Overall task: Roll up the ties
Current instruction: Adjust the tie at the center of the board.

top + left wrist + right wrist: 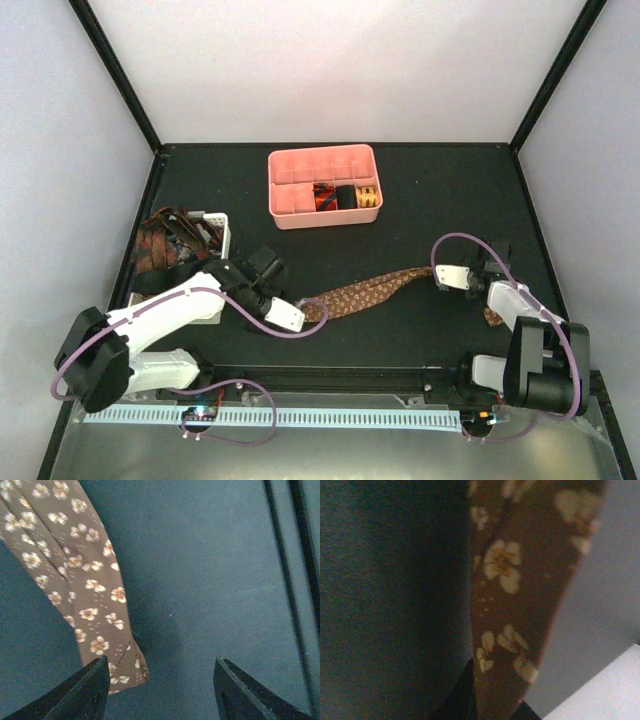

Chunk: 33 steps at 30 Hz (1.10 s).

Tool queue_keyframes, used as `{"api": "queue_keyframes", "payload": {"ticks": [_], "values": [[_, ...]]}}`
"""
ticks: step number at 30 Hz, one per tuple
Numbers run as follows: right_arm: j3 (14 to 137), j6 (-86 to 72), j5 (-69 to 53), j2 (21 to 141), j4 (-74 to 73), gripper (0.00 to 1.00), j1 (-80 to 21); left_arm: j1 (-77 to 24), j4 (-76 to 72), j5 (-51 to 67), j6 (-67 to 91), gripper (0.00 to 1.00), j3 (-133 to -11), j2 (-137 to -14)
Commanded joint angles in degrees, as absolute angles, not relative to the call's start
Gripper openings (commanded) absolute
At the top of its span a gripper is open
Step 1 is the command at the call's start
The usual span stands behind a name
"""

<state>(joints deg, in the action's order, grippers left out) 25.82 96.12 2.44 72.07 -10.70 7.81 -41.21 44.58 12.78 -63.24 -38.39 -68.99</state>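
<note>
A brown tie (375, 290) with a small flower print lies stretched across the black mat between my two grippers. My left gripper (308, 314) stands open over its narrow end. In the left wrist view that end (92, 600) lies flat on the mat beside the left finger (85, 692), and nothing sits between the fingers of the left gripper (162, 690). My right gripper (440, 278) is shut on the tie partway along. In the right wrist view the fabric (520, 580) rises straight out of the right gripper (495, 702).
A pink compartmented tray (290, 185) at the back holds rolled ties (345, 197) in black, red-orange and gold. A white slotted basket (222, 228) at the left holds a heap of more ties (165, 245). A metal rail runs along the near edge.
</note>
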Motion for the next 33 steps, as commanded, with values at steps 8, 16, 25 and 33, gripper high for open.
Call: {"api": "queue_keyframes", "payload": {"ticks": [8,16,25,33], "values": [[24.7,98.2,-1.7,65.2,-8.5,0.02,8.3,-29.8,59.1,20.1,-47.9,0.56,-61.3,-81.8],[25.0,97.9,-2.3,63.6,-9.7,0.02,8.3,-30.3,57.7,18.7,-44.3,0.55,-60.5,-92.2],[25.4,97.8,-1.8,64.9,-9.1,0.02,8.3,-34.2,53.8,10.6,-41.2,0.57,-55.5,-98.3],[24.7,97.4,-1.0,64.9,-8.4,0.02,8.3,-35.8,49.0,5.7,-37.9,0.35,-52.4,-100.0]]}}
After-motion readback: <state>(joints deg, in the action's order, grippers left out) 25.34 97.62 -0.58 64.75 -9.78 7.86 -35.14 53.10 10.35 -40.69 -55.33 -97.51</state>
